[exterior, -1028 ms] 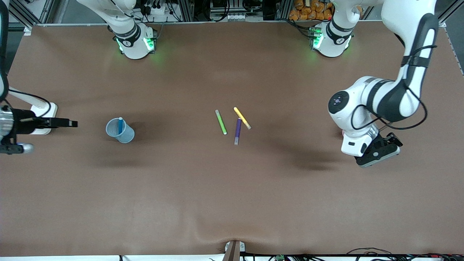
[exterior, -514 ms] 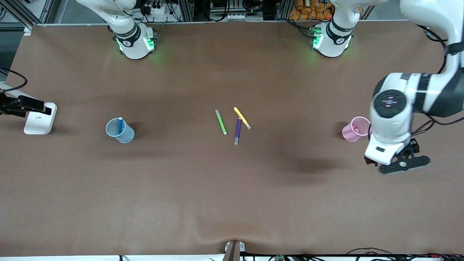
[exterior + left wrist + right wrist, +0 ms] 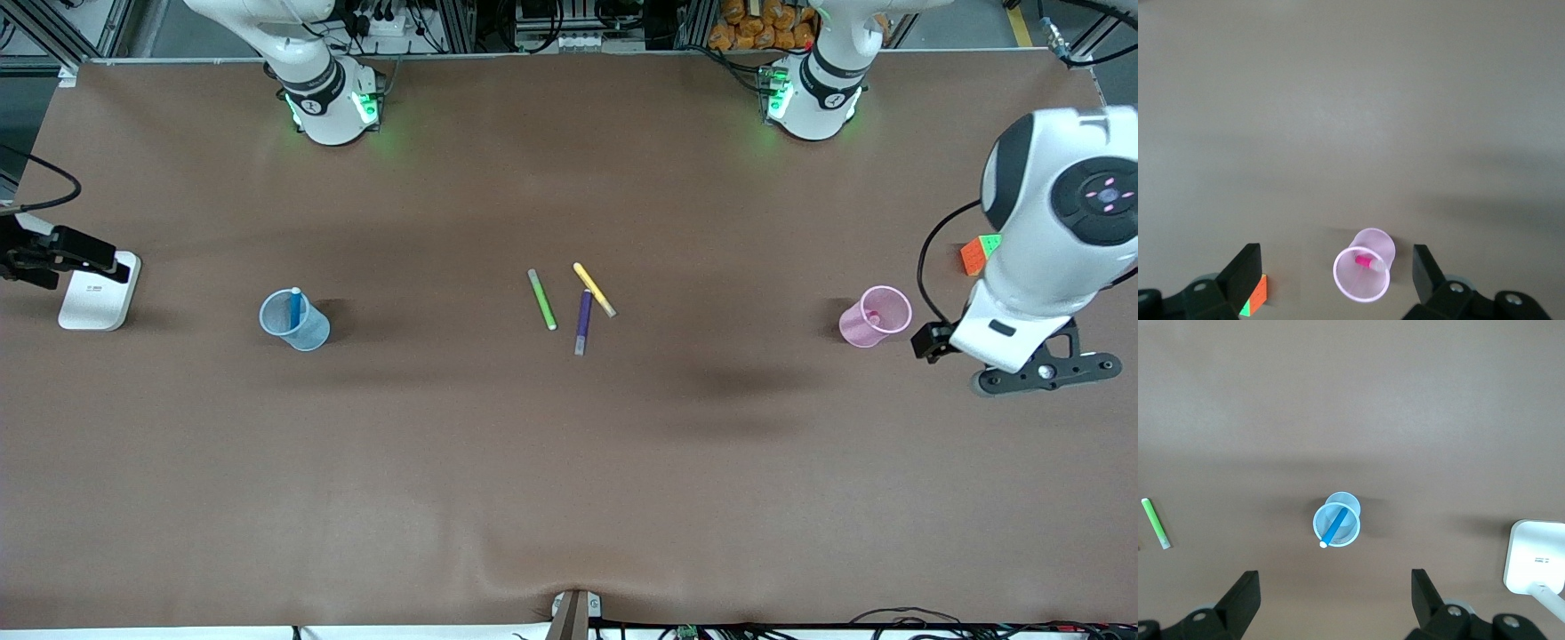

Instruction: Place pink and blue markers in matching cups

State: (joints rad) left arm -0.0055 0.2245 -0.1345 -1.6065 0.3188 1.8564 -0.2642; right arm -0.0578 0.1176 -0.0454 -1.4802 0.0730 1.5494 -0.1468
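**Operator:** Where do the markers sit?

**Observer:** You have the bright blue felt-tip marker (image 3: pixel 294 307) leaning inside the pale blue translucent plastic cup (image 3: pixel 294 322), which stands upright toward the right arm's end of the table. The magenta-pink marker (image 3: pixel 1365 261) lies inside the pale pink translucent plastic cup (image 3: pixel 875 317), toward the left arm's end.

**Operator:** And my grippers?

**Observer:** Your left gripper (image 3: pixel 1335 283) hangs high over the table's end by the pink cup, fingers (image 3: pixel 1245 270) spread wide and holding nothing. In its wrist view the cup shows between the two fingers, far below them. Your right gripper (image 3: pixel 1335 599) is also up in the air, above the blue cup's end of the table, fingers (image 3: pixel 1245 597) wide apart and empty.

**Operator:** What else is on the table?

**Observer:** You will see three loose markers near the middle: a green one (image 3: pixel 541 300), a yellow one (image 3: pixel 594 289) and a dark purple one (image 3: pixel 583 321), the purple touching the yellow. A white flat block (image 3: pixel 98 291) lies near the table's edge at the right arm's end, and an orange and green cube (image 3: pixel 979 253) lies by the pink cup.
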